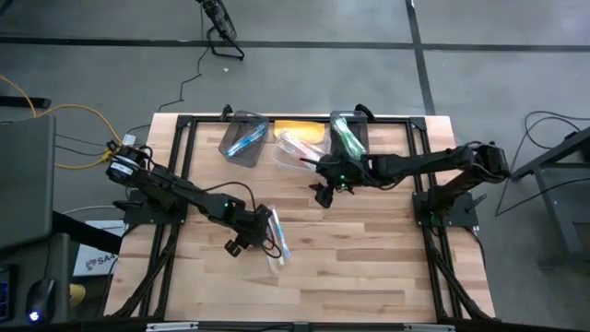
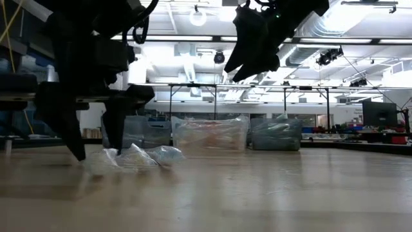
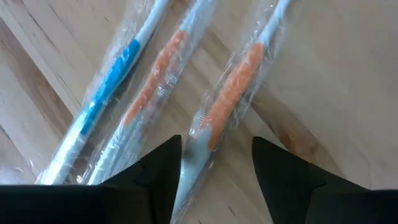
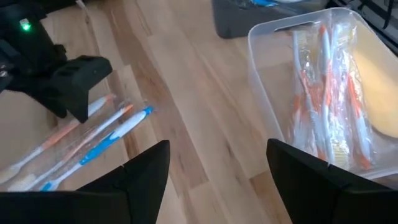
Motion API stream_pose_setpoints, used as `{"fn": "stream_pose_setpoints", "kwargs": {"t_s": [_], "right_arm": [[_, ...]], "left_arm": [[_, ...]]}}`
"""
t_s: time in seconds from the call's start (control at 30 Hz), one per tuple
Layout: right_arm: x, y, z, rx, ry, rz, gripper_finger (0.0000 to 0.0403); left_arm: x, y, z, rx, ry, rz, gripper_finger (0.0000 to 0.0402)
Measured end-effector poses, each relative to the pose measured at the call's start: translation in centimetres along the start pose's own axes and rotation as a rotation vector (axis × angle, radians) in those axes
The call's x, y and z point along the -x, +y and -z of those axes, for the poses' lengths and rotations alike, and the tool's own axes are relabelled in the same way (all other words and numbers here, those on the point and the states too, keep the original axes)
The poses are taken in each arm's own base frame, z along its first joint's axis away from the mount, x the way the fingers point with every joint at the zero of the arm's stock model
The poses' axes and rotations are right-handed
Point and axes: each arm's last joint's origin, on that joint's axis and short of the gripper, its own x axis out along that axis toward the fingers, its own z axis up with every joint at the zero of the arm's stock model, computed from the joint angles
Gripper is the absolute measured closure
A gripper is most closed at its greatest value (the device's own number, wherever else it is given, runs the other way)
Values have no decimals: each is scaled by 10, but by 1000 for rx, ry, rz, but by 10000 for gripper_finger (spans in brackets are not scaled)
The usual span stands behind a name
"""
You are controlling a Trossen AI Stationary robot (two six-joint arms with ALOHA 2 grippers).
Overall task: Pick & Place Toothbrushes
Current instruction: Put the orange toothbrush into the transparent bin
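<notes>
Left end effector (image 3: 214,168) low over the pale wooden desk (image 1: 369,267), jaws spread and empty, straddling one of three clear-wrapped toothbrushes (image 3: 227,93) (one blue-handled, two orange-handled) lying loose, side by side, directly beneath it; the neighbouring orange one sits just beside the inner finger, so a closing pinch may snag two wrappers or slip off the slick film. Right end effector (image 4: 214,165) hangs open and empty, beside the clear rectangular plastic bin (image 4: 264,93) of wrapped brushes; swinging low risks clipping its rim.
</notes>
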Motion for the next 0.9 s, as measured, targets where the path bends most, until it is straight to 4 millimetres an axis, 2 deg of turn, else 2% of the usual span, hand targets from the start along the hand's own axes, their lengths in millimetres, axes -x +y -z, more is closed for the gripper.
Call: {"fn": "stream_pose_setpoints", "kwargs": {"t_s": [0.13,0.47,0.7,0.9], "right_arm": [[1,4,2,11,-1,-1,142],[5,21,8,23,4,-40,142],[11,47,21,48,-5,-61,142],[13,72,47,86,-65,-97,142]], "left_arm": [[0,-1,3,19,28,18,251],[1,-5,6,171,54,102,385],[3,-10,7,257,56,227,377],[18,-7,-2,364,137,274,392]]}}
